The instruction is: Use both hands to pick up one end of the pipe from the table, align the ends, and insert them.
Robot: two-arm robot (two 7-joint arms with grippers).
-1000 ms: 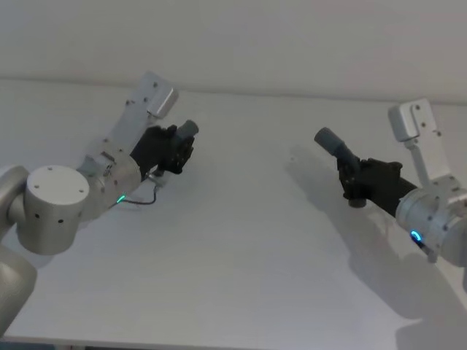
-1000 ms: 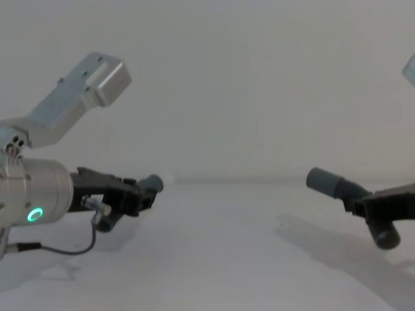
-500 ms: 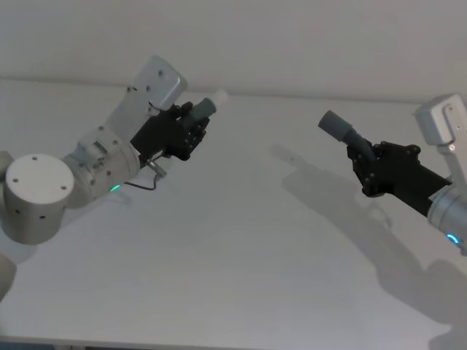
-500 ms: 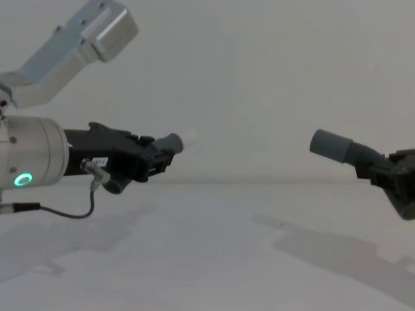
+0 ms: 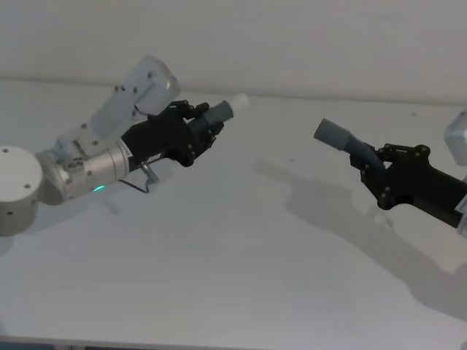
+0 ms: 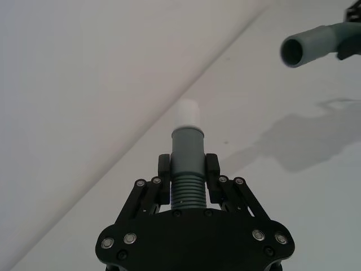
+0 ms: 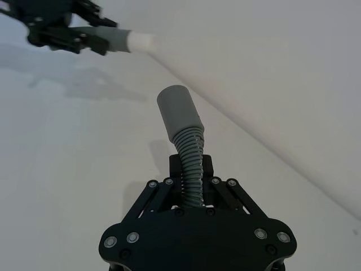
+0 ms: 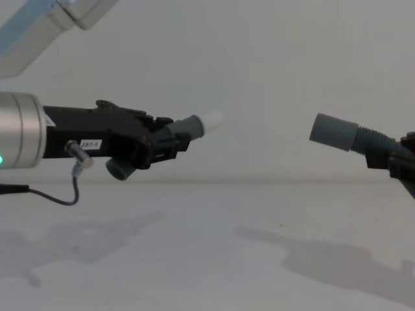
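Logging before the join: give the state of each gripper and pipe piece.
left gripper: shut on spigot piece, airborne.
right gripper: shut on socket piece, airborne.
spigot piece: gripped at its smooth collar, white tip not inserted.
socket piece: gripped, mouth empty, apart from spigot piece.

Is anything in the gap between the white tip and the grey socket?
Nothing; white tip and socket face across open air above the table, chest view.

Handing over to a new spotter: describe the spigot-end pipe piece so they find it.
Above the white table, the left tool clamps a grey corrugated piece. Unlike the right tool's socket-ended piece, wide and hollow, this one ends in a narrow white tip.
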